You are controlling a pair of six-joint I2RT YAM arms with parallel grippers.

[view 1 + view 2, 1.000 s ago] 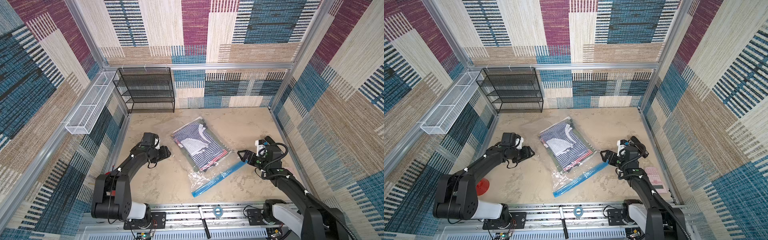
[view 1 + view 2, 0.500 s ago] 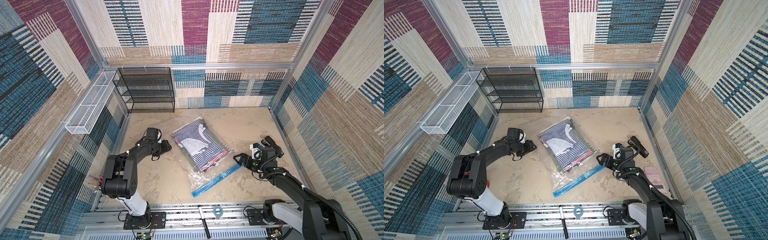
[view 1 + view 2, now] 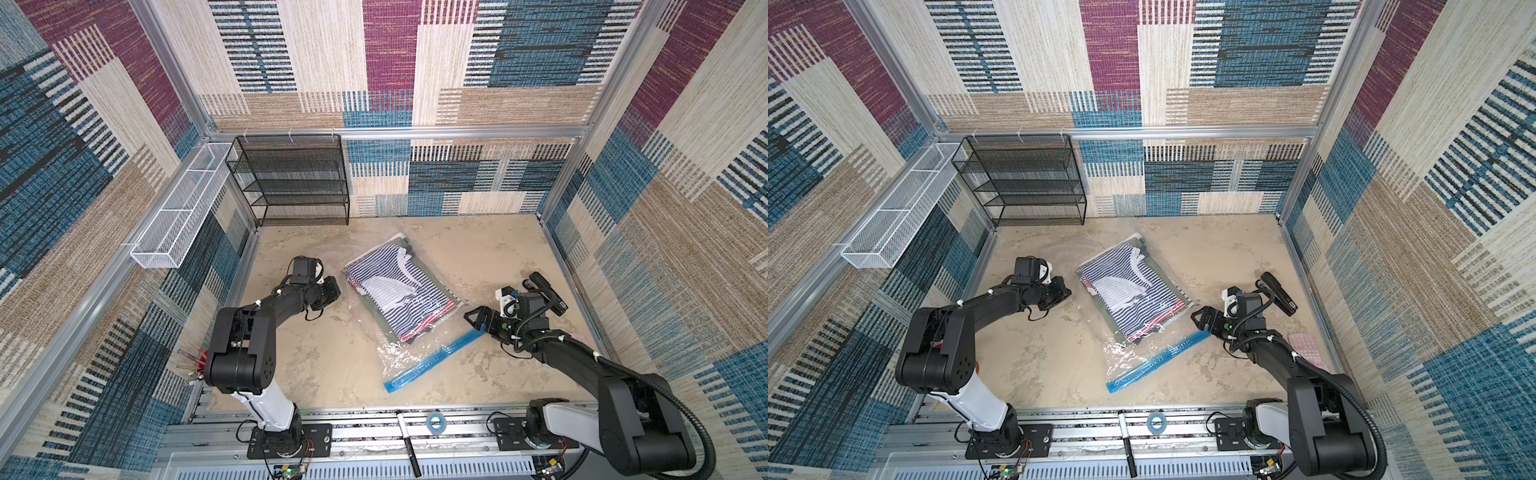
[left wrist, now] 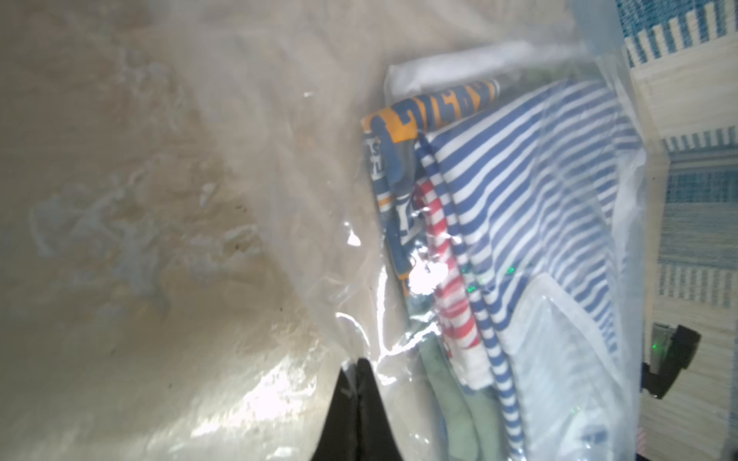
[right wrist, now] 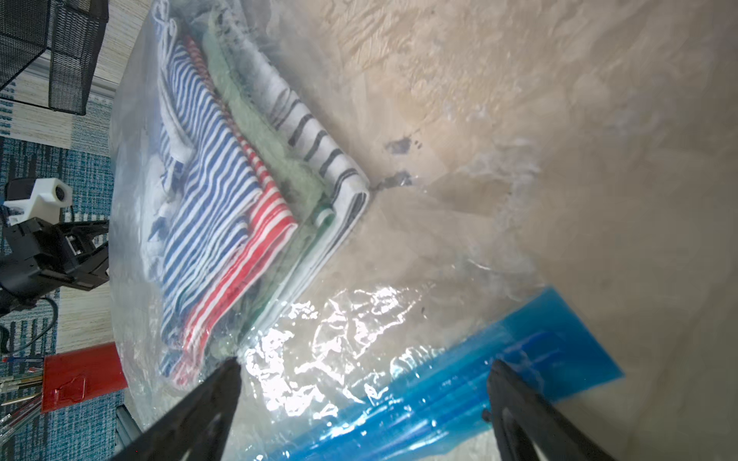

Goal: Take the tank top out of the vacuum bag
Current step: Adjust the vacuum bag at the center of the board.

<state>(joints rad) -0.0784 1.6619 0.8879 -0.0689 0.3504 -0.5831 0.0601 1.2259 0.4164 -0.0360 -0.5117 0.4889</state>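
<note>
The vacuum bag (image 3: 399,357) (image 3: 1125,353) lies flat mid-table, clear and crinkled, its blue zip strip (image 3: 432,357) (image 5: 459,383) along the near-right edge. Inside is a stack of folded clothes with the blue-and-white striped tank top (image 3: 386,278) (image 4: 519,179) (image 5: 211,167) on top. Red-striped, green and black-striped pieces lie under it. My left gripper (image 3: 334,293) (image 4: 356,363) is at the bag's left edge, shut, with clear film creased around its tips. My right gripper (image 3: 478,322) (image 5: 365,367) is open, its fingers on either side of the zip strip's right end.
A black mesh shelf (image 3: 291,183) stands at the back left and a white wire basket (image 3: 183,208) hangs on the left wall. A red holder (image 5: 80,375) with pens sits at the near left. A marker (image 3: 405,432) and tape roll (image 3: 434,422) lie on the front rail.
The left gripper has reached right to the bag's left edge and closed there. The right gripper has moved left and down over the zip strip's end, staying open.
</note>
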